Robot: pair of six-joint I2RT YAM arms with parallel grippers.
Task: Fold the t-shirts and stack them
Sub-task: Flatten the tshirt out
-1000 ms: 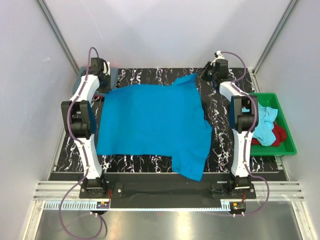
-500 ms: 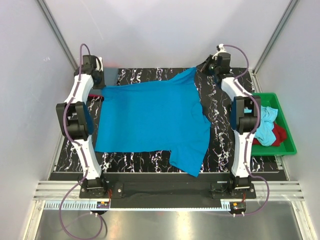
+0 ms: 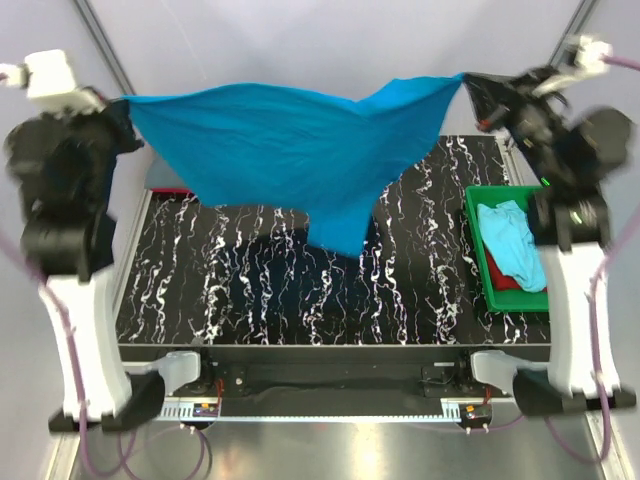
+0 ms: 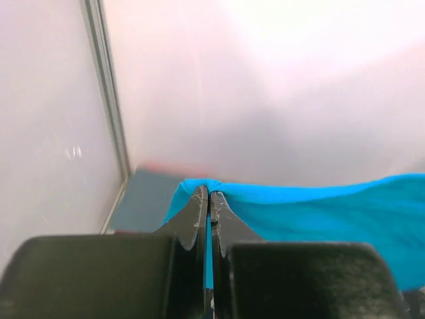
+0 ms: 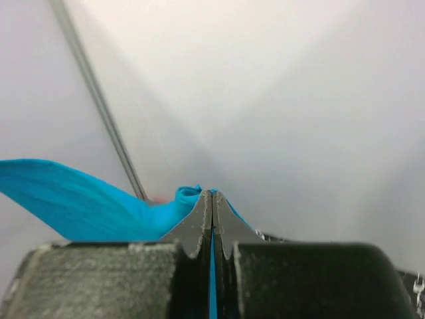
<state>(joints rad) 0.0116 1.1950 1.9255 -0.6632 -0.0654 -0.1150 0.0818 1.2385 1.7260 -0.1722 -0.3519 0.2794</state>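
The bright turquoise-blue t-shirt (image 3: pixel 300 150) hangs stretched in the air between both raised arms, sagging in the middle above the table. My left gripper (image 3: pixel 118 108) is shut on its left corner, seen in the left wrist view (image 4: pixel 209 193) with blue cloth (image 4: pixel 319 212) pinched between the jaws. My right gripper (image 3: pixel 470 85) is shut on its right corner, seen in the right wrist view (image 5: pixel 211 194) with blue cloth (image 5: pixel 80 206) trailing left. A light aqua t-shirt (image 3: pixel 510 240) and a red one (image 3: pixel 505 282) lie in the tray. A slate grey-blue cloth (image 4: pixel 143 199) lies at the table's far left corner.
The green plastic tray (image 3: pixel 478 205) stands at the table's right edge. The black marbled table (image 3: pixel 300 290) lies under the hanging shirt. White enclosure walls and metal corner posts (image 3: pixel 105 45) stand close behind both raised arms.
Both arms have swung up high, lifting the turquoise shirt off the table by its two far corners. It now hangs in the air instead of lying flat.
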